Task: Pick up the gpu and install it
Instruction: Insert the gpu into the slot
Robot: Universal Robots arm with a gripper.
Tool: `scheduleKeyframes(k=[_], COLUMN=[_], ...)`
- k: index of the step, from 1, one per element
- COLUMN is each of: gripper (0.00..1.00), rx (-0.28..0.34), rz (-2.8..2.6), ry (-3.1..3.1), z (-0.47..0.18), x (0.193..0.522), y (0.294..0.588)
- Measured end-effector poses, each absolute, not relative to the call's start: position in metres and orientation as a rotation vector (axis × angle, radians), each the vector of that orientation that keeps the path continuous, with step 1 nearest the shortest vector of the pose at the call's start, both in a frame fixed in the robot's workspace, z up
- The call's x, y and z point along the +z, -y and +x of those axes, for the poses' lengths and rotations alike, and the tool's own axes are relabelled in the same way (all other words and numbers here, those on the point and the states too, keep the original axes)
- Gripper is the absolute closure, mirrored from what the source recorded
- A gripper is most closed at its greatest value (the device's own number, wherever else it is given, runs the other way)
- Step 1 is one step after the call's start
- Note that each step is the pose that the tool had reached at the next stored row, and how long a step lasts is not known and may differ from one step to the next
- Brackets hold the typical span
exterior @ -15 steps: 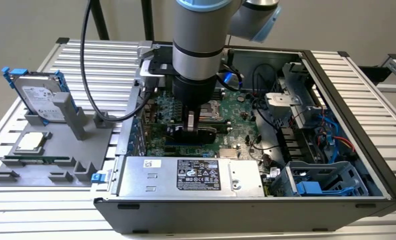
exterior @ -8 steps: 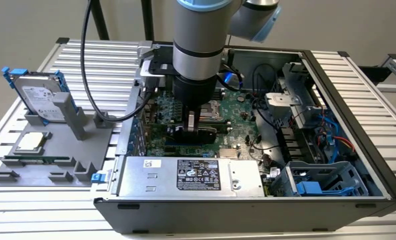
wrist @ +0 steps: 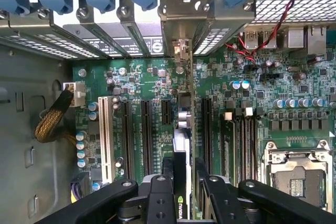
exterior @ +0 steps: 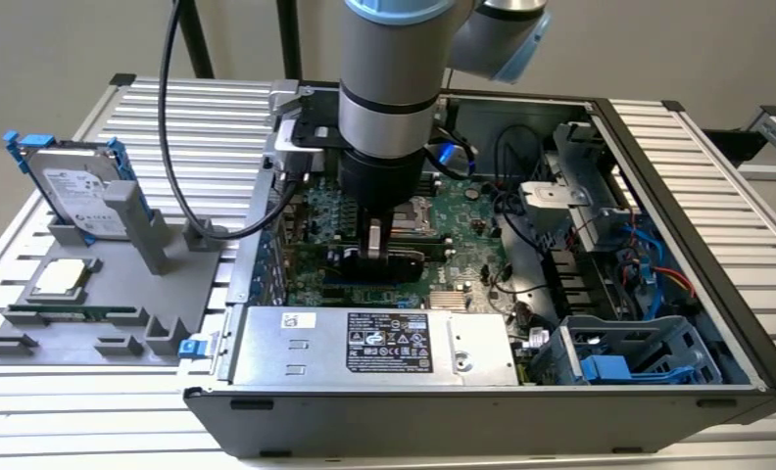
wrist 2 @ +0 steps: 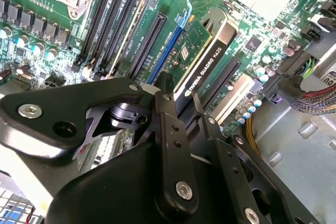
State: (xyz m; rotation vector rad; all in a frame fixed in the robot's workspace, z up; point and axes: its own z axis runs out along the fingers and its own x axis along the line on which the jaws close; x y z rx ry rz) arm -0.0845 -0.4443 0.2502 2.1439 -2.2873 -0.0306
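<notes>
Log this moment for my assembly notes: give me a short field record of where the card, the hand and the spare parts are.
gpu: standing on edge over a motherboard slot, inside the open computer case
hand: shut on the gpu's upper edge, fingers on either side
seating: cannot tell if fully pressed home
hard drive: upright in the grey parts holder, at the exterior view's left of the case
processor chip: lying flat on the same holder

A plain beige wall (exterior: 87,39) stands behind a work table (exterior: 702,137) of ribbed silver aluminium slats, lit evenly and softly. Two dark poles (exterior: 199,39) rise at the table's far edge, well beyond the fingers.
</notes>
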Motion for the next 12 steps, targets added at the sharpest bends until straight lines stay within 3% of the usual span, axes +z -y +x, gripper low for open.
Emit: scheduleKeyframes(k=[12], gripper=[1.00], rx=[-0.030], rz=[2.144], ry=[2.287], z=[-0.0845], x=[0.2471], y=[0.4437])
